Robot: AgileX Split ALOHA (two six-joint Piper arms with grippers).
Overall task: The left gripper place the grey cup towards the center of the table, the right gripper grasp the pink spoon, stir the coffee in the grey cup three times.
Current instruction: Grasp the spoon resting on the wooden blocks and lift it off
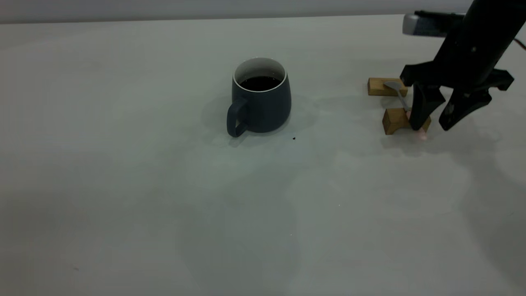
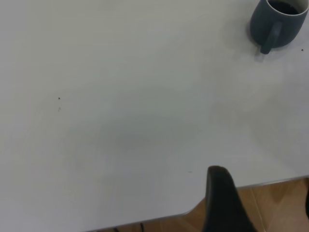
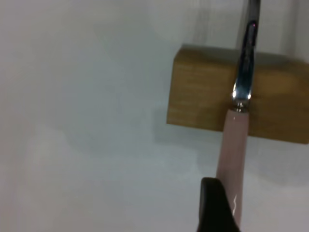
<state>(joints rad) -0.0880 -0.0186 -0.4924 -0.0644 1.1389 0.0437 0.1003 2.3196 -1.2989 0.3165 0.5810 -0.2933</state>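
Observation:
The grey cup (image 1: pixel 263 107) stands upright near the middle of the table (image 1: pixel 123 185), handle toward the front left, with dark coffee (image 1: pixel 259 83) inside. No gripper touches it. The pink spoon (image 1: pixel 400 97) lies across two wooden blocks at the right. My right gripper (image 1: pixel 430 127) is open and low over the spoon's handle end, its near finger hiding most of the handle. In the right wrist view the pink handle (image 3: pixel 235 145) runs just beside one black finger (image 3: pixel 215 210). My left gripper (image 2: pixel 263 186) hangs open past the table's edge, far from the cup (image 2: pixel 273 21).
Two tan wooden blocks (image 1: pixel 380 87) (image 1: pixel 395 120) hold the spoon off the table; one block (image 3: pixel 203 96) shows in the right wrist view. A tiny dark speck (image 1: pixel 294 138) lies beside the cup. Wooden floor (image 2: pixel 270 208) shows beyond the table's edge.

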